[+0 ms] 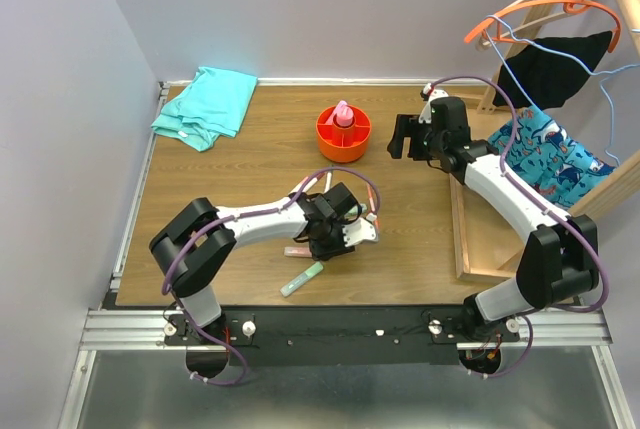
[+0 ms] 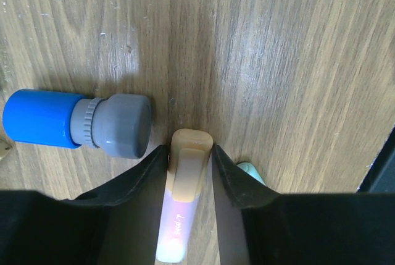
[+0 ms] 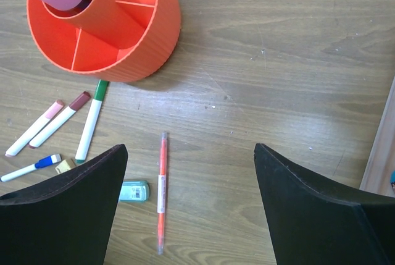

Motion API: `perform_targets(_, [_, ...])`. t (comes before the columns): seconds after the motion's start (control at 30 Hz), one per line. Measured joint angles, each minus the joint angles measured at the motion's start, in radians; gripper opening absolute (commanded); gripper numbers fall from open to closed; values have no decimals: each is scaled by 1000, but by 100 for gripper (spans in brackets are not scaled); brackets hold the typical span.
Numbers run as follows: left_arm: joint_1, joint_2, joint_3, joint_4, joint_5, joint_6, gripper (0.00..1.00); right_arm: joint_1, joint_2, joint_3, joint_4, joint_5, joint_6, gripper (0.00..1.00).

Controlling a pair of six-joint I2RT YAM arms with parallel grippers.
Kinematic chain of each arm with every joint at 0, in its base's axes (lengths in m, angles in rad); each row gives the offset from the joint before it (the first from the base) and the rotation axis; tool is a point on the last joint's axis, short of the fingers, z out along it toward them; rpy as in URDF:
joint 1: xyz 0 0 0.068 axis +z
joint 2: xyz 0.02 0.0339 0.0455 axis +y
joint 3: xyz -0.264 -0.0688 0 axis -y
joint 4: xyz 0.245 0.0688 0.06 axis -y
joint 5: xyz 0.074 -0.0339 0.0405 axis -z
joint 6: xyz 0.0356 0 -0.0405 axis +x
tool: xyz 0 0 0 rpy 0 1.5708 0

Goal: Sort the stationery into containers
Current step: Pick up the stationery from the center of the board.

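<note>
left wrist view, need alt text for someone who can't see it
Close-up from above a wooden table: the left gripper has its two black fingers on either side of a pink highlighter lying flat. Just left of it lies a small blue-and-grey cylinder on its side.

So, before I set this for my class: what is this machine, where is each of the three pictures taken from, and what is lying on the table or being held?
These are two robot arms bolted to a wooden table. One picture looks down from above; the other two come from cameras on each wrist. The left claw has its fingers either side of a pink highlighter lying on the table, beside a blue-grey cylinder; whether it grips yet is unclear. The right claw is open and empty, hanging near a round orange organiser. Below it lie white markers and a thin orange pen. A teal cloth sits in the far corner.
</note>
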Motion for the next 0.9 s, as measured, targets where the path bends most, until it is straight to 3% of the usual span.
perform_targets(0.2, [-2, -11, -6, 0, -6, 5, 38, 0, 0, -2, 0, -6, 2, 90])
perform_targets(0.3, [1, -23, 22, -77, 1, 10, 38, 0, 0, -2, -3, -6, 0, 90])
perform_targets(0.43, [39, -81, 195, -214, 39, 32, 37, 0, 2, 12, -16, -5, -10, 90])
perform_targets(0.63, [187, -148, 518, -212, 99, 54, 36, 0, 13, 36, -19, 5, -38, 90])
perform_targets(0.77, [315, -114, 648, -146, 139, 39, 34, 0, 21, 36, -18, 22, -60, 90])
perform_targets(0.9, [404, -54, 683, -55, 163, -7, 34, 0, 29, 36, -16, 45, -80, 90])
